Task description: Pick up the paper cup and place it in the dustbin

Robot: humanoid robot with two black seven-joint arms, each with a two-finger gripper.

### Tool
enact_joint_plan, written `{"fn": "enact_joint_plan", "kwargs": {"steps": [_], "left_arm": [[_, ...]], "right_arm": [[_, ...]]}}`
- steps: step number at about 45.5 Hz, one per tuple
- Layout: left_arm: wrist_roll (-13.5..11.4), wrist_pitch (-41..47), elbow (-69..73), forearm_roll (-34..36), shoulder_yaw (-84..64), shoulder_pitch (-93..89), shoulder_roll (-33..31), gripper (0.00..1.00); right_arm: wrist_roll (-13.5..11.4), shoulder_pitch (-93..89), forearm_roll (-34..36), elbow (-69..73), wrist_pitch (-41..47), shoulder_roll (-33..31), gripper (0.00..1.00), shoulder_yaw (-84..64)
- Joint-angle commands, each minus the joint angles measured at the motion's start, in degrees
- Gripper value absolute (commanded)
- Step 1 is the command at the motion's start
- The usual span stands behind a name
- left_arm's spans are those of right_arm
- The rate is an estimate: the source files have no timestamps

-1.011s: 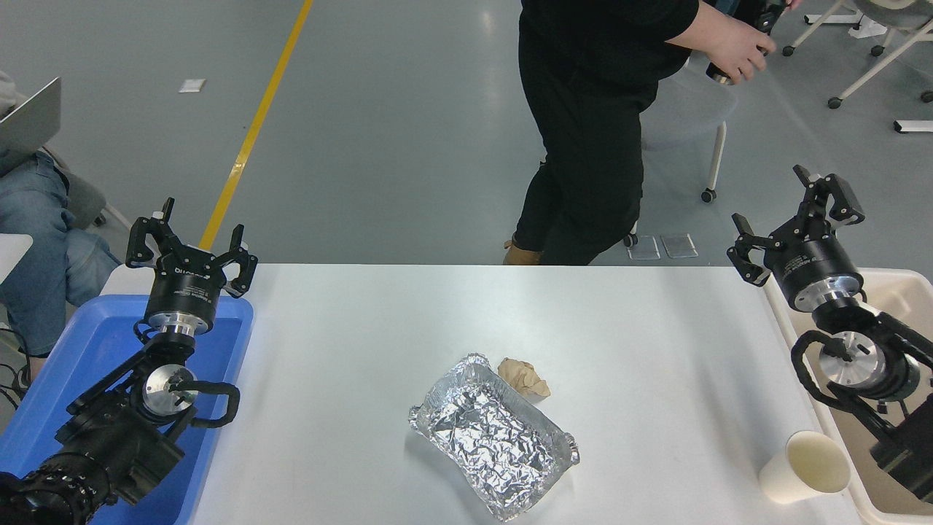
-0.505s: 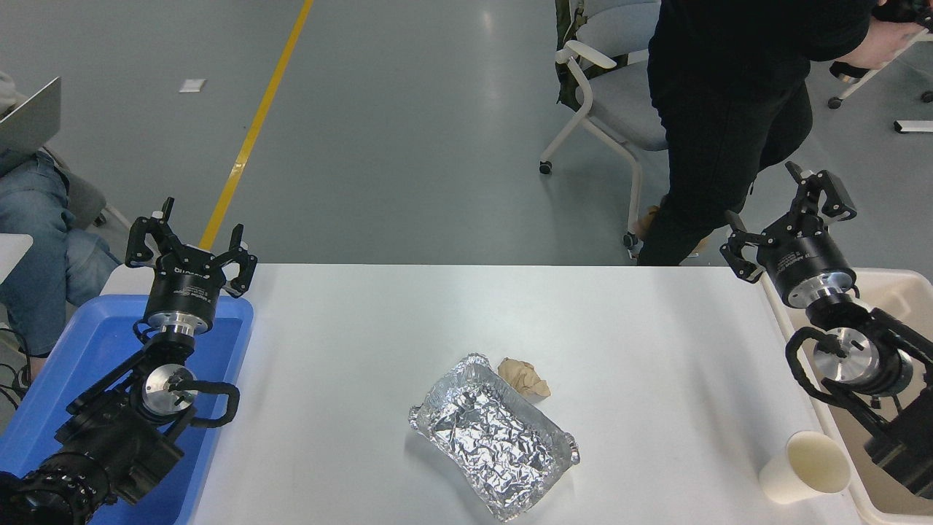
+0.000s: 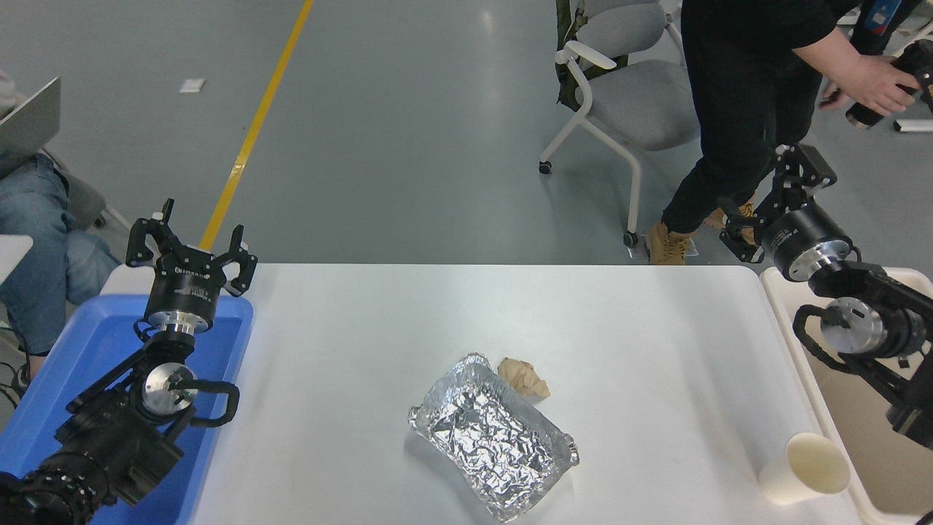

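The cream-white paper cup stands upright near the table's front right corner. The beige dustbin sits just right of the table, partly hidden by my right arm. My right gripper is open and empty, raised above the table's far right corner and the bin's far end, well behind the cup. My left gripper is open and parked at the lower left, over the blue bin.
A crinkled foil tray lies at the table's front centre with a crumpled tan paper ball touching its far side. A blue bin stands at the left. A person and a chair are beyond the far right.
My right gripper has risen and moved away toward the table's far edge. The person has walked from the middle to the far right. The cup and left arm have not moved.
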Motion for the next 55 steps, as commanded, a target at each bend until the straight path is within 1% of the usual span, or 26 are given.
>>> {"fn": "enact_joint_plan", "kwargs": {"steps": [1, 6, 11, 13, 19, 22, 26, 33, 40, 45, 51, 55], "left_arm": [[0.0, 0.0, 0.0, 0.0, -0.1, 0.0, 0.0, 0.99], [0.0, 0.0, 0.1, 0.0, -0.1, 0.0, -0.1, 0.99], [0.0, 0.0, 0.0, 0.0, -0.1, 0.0, 0.0, 0.99], [0.0, 0.0, 0.0, 0.0, -0.1, 0.0, 0.0, 0.99], [0.0, 0.0, 0.0, 0.0, 0.0, 0.0, 0.0, 0.99], [0.0, 0.0, 0.0, 0.0, -0.1, 0.0, 0.0, 0.99], [0.0, 0.0, 0.0, 0.0, 0.0, 0.0, 0.0, 0.99], [0.0, 0.0, 0.0, 0.0, -0.1, 0.0, 0.0, 0.99], [0.0, 0.0, 0.1, 0.0, 0.0, 0.0, -0.1, 0.99], [0.0, 0.0, 0.0, 0.0, 0.0, 0.0, 0.0, 0.99], [0.0, 0.0, 0.0, 0.0, -0.1, 0.0, 0.0, 0.99], [0.0, 0.0, 0.0, 0.0, -0.1, 0.0, 0.0, 0.99]], "right_arm": [[-5.6, 18.3, 7.7, -3.5, 0.1, -0.6, 1.0, -30.1], [-11.3, 26.2, 15.3, -3.5, 0.5, 1.0, 1.0, -44.3], [-16.1, 31.6, 20.6, -3.5, 0.5, 3.8, 1.0, -56.3], [-17.9, 33.1, 21.4, -3.5, 0.5, 5.0, 1.0, -60.3], [-23.6, 36.2, 20.5, -2.7, 0.5, 6.8, 1.0, -68.9], [-25.6, 37.1, 19.3, -1.9, 1.0, 7.6, 1.0, -72.0], [-25.8, 39.1, 15.2, -0.3, 3.1, 8.0, 1.0, -75.0], [-25.8, 44.7, 1.7, 3.1, 11.7, 7.9, 1.0, -78.0], [-25.8, 51.0, -7.8, 11.7, 16.0, 7.5, 1.0, -79.9], [-25.7, 55.3, -12.3, 18.4, 17.9, 7.2, 1.0, -82.7], [-25.5, 58.8, -16.2, 25.1, 21.9, 4.4, 1.0, -84.2], [-25.5, 61.3, -16.6, 28.1, 23.8, 2.9, 1.0, -84.4]]}}
